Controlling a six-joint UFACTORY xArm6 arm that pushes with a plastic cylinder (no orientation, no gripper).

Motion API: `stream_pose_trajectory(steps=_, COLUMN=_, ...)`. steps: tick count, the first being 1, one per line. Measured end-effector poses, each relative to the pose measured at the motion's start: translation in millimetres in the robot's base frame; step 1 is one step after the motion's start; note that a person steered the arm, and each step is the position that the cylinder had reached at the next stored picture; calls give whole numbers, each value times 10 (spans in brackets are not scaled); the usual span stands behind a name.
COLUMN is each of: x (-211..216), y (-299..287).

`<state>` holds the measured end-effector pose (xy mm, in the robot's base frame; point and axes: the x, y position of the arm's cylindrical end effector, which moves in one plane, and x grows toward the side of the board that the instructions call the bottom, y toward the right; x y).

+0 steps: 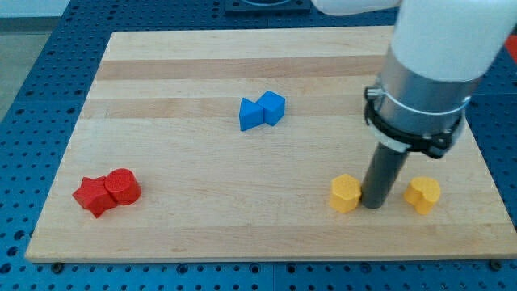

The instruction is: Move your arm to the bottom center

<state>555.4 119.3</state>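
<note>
Presently my tip [374,205] rests on the wooden board [202,230] at lower right of the frame, touching or just beside the yellow hexagonal block [345,193], with the yellow heart-shaped block [422,194] near on its other side (a bare rod, holding nothing). Judged step: travel still pending. Reaching bottom centre calls for sliding leftward, skirting the hexagonal block; the blue [262,110] and red [107,191] pairs lie well apart.

Wooden board [202,226] carries paired red [107,192], blue [262,111], yellow blocks [345,193].
</note>
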Motion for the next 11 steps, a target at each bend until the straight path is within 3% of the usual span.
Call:
stream_pose_trajectory(steps=5, x=0, y=-906)
stream_pose_trajectory(steps=6, x=46, y=-864)
stream_pose_trajectory(steps=8, x=485, y=-198)
stream_pose_trajectory(steps=11, x=490, y=1195)
